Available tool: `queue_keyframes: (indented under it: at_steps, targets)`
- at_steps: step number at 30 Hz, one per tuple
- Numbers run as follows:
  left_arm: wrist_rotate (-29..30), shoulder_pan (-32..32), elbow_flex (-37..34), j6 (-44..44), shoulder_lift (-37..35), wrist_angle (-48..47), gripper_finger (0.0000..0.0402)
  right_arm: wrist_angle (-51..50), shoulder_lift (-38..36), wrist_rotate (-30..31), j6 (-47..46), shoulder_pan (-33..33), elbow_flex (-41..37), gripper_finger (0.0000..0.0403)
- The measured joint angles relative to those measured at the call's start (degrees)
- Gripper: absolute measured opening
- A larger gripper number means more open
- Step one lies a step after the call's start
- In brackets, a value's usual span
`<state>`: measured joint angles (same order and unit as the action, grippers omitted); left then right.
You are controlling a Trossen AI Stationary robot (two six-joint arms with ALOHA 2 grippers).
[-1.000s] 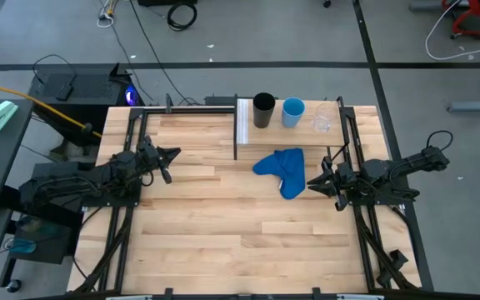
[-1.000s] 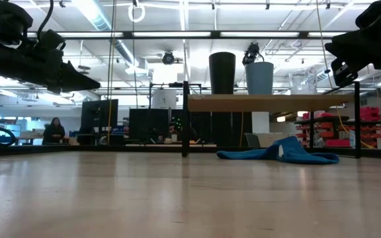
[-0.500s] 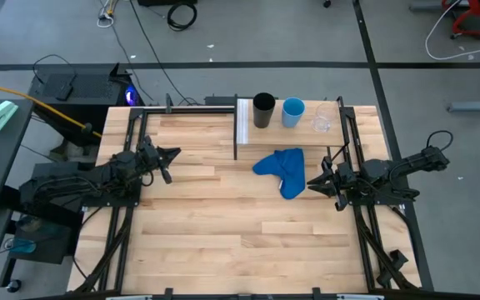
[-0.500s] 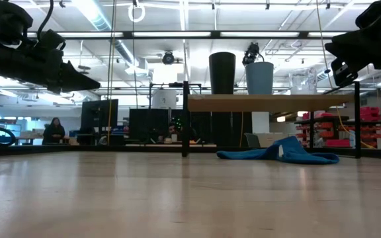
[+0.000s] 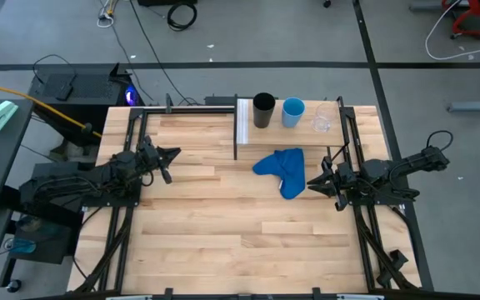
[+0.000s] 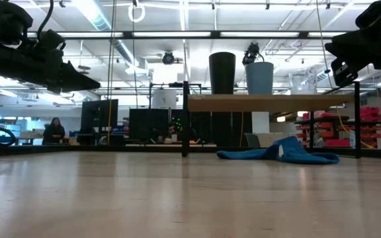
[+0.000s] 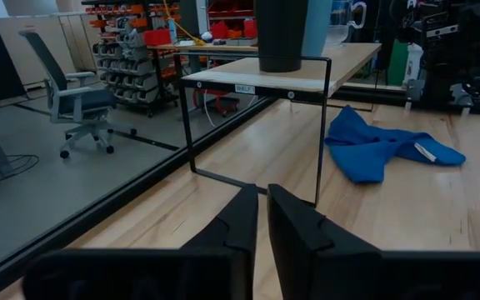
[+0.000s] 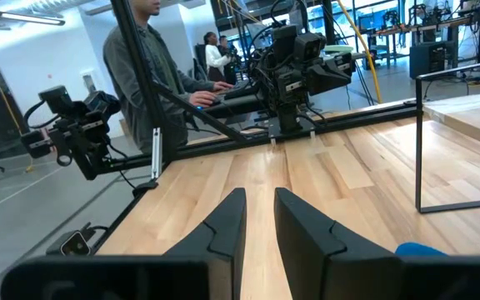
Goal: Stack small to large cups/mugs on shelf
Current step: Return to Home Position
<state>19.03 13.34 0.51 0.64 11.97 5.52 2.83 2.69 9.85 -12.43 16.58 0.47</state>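
The shelf (image 5: 294,137) stands at the table's far edge, right of centre. On its top stand, from left to right, the black tumbler (image 5: 263,110), the blue cup (image 5: 292,112) and the clear glass (image 5: 322,122), each on its base. In the low view the tumbler (image 6: 222,73) and the blue cup (image 6: 259,78) stand apart on the shelf (image 6: 270,102). My left gripper (image 5: 173,152) hovers shut over the table's left half, pointing toward the shelf. My right gripper (image 5: 311,182) hovers part open at the right, beside the blue cloth (image 5: 282,171).
The blue cloth (image 7: 382,146) lies crumpled on the table just in front of the shelf. The shelf's thin black legs (image 7: 322,133) stand on the table. People stand beyond the table's left side (image 8: 140,75). Bare planks fill the near half (image 5: 240,242).
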Motion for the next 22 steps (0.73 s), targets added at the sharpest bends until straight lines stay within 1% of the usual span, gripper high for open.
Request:
queue_keyframes:
  at_steps: [13, 22]
  targets:
    - [-0.01, 0.0, 0.0, 0.0, 0.0, 0.0, 0.003, 0.0, 0.01, 0.0, -0.01, -0.01, 0.0, 0.0073]
    - [0.0, 0.0, 0.0, 0.0, 0.0, -0.02, 0.004, 0.0, 0.0, 0.0, -0.01, 0.0, 0.0, 0.0073]
